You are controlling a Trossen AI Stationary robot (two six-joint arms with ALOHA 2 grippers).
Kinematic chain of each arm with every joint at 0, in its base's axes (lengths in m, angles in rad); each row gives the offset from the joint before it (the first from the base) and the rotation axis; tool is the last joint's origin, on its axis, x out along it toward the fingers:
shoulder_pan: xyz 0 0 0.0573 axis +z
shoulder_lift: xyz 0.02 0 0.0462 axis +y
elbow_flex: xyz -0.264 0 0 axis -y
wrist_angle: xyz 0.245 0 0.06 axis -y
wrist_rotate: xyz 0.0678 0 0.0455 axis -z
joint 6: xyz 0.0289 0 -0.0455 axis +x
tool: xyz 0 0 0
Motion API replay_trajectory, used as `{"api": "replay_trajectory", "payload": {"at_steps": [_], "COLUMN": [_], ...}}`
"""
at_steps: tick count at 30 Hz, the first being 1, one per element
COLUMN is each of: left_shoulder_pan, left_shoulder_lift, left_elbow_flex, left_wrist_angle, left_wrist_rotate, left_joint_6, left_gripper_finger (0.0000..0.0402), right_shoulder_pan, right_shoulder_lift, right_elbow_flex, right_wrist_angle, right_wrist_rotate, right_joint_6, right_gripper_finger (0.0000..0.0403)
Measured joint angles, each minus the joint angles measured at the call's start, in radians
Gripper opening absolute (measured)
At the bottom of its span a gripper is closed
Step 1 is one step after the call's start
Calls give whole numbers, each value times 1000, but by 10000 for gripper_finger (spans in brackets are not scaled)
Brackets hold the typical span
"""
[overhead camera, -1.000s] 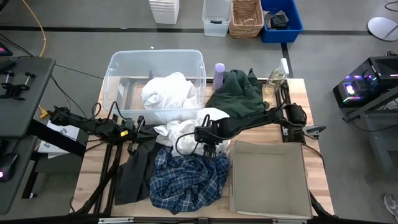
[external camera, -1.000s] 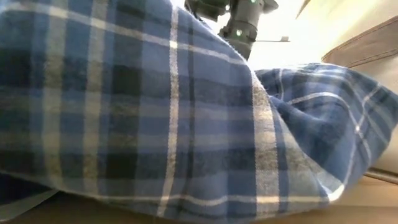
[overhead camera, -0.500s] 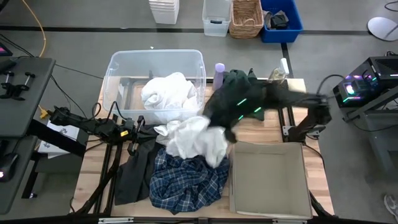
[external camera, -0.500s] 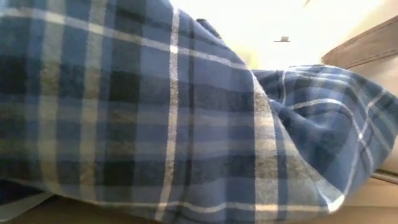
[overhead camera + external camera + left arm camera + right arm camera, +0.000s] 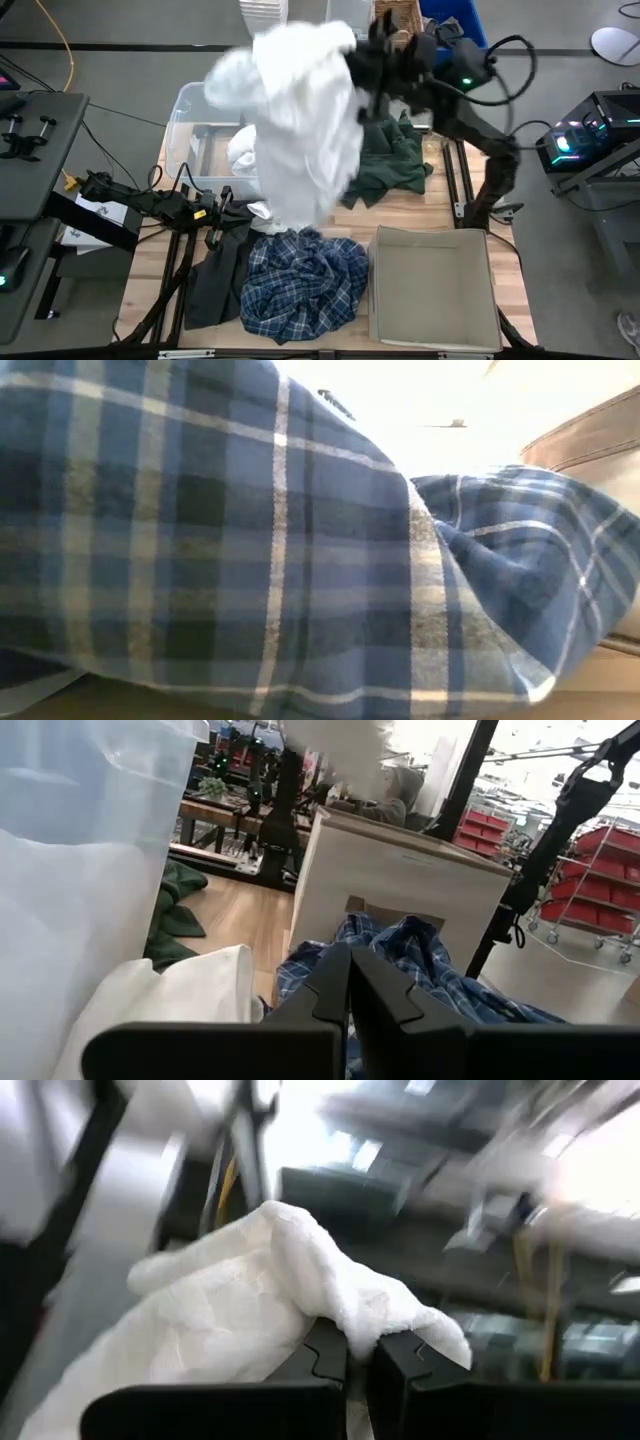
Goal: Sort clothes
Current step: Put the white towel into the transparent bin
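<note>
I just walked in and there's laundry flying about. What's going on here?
The robot is sorting clothes. Its right gripper is pinched shut on a white garment and holds it high above the table, over the clear plastic tub, where another white piece lies. The left gripper waits low by the black-grey piece. The plaid shirt and the dark green piece lie on the table; the beige bin holds nothing.

The right arm is raised high above the worktop's far side, its elbow bent, and its dark two-finger tool (image 5: 358, 1365) pinches a white fabric garment (image 5: 300, 120). The left arm lies low at the near-left, its tool (image 5: 349, 982) fingers pressed together.
</note>
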Motion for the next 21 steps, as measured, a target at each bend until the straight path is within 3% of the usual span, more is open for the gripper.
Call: {"api": "replay_trajectory", "payload": {"at_steps": [5,10,13,18,21], "left_shoulder_pan": [0,0,0,0,0], "left_shoulder_lift": [0,0,0,0,0], "left_elbow_flex": [0,0,0,0,0], "left_wrist_angle": [0,0,0,0,0], "left_wrist_rotate": [0,0,0,0,0], "left_joint_6": [0,0,0,0,0], "left_gripper_finger": [1,1,1,1,1], "right_shoulder_pan": [-84,-148,-170,-181,-171], "right_shoulder_lift": [133,277,356,474,494], "right_elbow_flex": [0,0,0,-4,-4], "right_wrist_angle": [286,387,291,18,-109], "right_wrist_rotate": [29,41,9,-206,-263], "right_joint_6": [157,358,482,633,665], "right_gripper_finger": [5,5,5,5,9]}}
